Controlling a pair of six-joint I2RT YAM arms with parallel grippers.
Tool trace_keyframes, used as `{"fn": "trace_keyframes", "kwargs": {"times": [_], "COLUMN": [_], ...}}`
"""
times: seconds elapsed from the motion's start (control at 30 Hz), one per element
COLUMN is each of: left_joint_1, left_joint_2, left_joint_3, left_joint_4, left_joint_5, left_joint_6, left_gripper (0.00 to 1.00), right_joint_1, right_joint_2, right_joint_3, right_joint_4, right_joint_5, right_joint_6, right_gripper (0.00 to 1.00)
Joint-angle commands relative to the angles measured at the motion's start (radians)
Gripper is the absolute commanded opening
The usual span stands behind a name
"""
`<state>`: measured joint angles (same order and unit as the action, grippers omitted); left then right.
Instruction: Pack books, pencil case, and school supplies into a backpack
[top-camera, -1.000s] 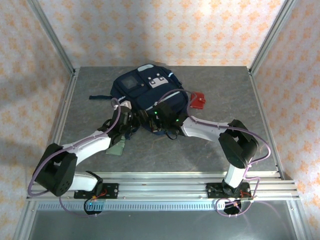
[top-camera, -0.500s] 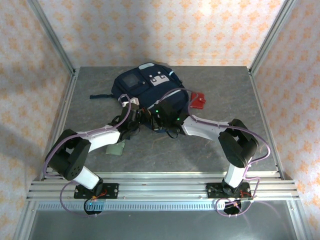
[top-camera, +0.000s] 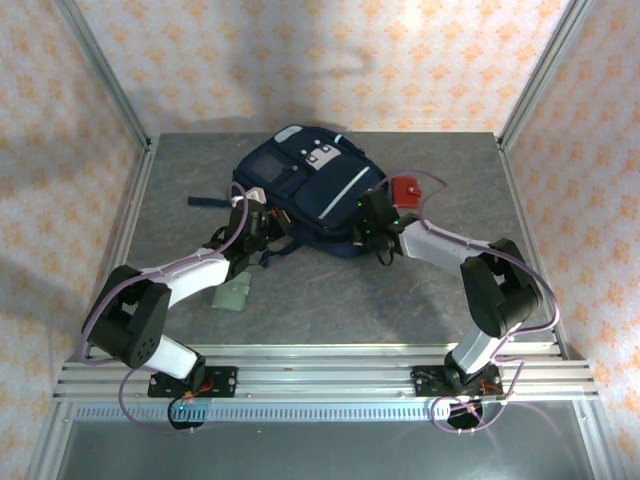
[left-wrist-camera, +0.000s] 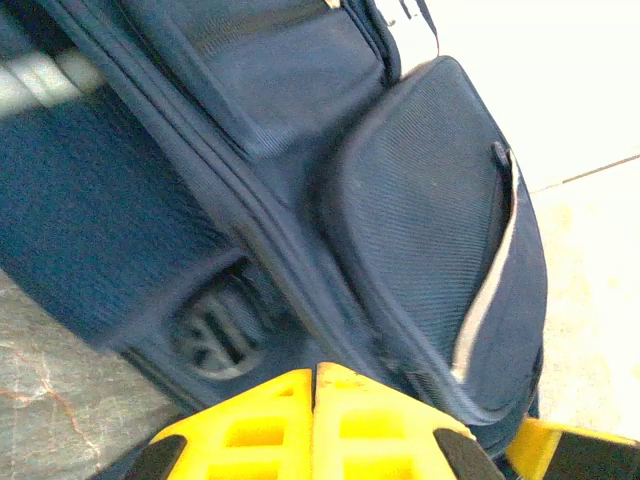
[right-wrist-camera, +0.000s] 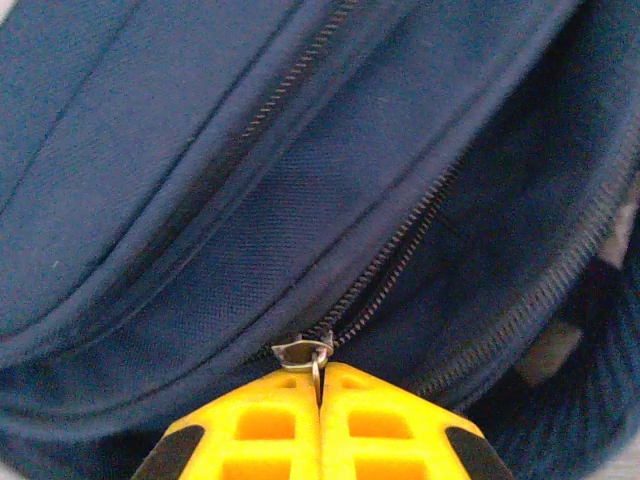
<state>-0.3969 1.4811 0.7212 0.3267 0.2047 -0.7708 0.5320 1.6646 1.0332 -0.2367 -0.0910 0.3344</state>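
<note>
Right gripper (right-wrist-camera: 320, 378): I see it pinched on the zipper pull (right-wrist-camera: 306, 351) of the backpack (top-camera: 305, 185). Left gripper (left-wrist-camera: 315, 385): fingertips meeting, at the backpack's lower edge. The backpack lies at the table's (top-camera: 400, 300) far centre, with the red square (top-camera: 405, 190) just beside it.

My top camera looks down over the whole bench (top-camera: 420, 300) from its near edge; both wrist cameras sit close against the backpack (top-camera: 305, 185), shared by all.
</note>
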Motion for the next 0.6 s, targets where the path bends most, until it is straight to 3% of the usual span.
{"fn": "trace_keyframes", "kwargs": {"times": [0.0, 0.13, 0.3, 0.57], "left_joint_1": [-0.002, -0.002, -0.014, -0.112], "left_joint_2": [-0.009, 0.008, 0.039, -0.081], "left_joint_3": [0.045, 0.067, 0.047, -0.067], "left_joint_4": [0.006, 0.004, 0.014, -0.054], "left_joint_5": [0.017, 0.016, -0.035, -0.161], "left_joint_6": [0.057, 0.07, 0.034, -0.066], "left_gripper": [0.0, 0.0, 0.36, 0.69], "right_joint_1": [0.012, 0.048, 0.136, 0.248], "right_joint_2": [-0.054, -0.089, -0.099, -0.034], "right_joint_3": [-0.023, -0.045, -0.058, -0.032], "right_joint_4": [-0.028, -0.009, 0.044, 0.147], "right_joint_5": [0.049, -0.011, -0.099, -0.165], "right_joint_6": [-0.01, -0.003, 0.041, 0.111], "right_gripper": [0.0, 0.0, 0.0, 0.0]}}
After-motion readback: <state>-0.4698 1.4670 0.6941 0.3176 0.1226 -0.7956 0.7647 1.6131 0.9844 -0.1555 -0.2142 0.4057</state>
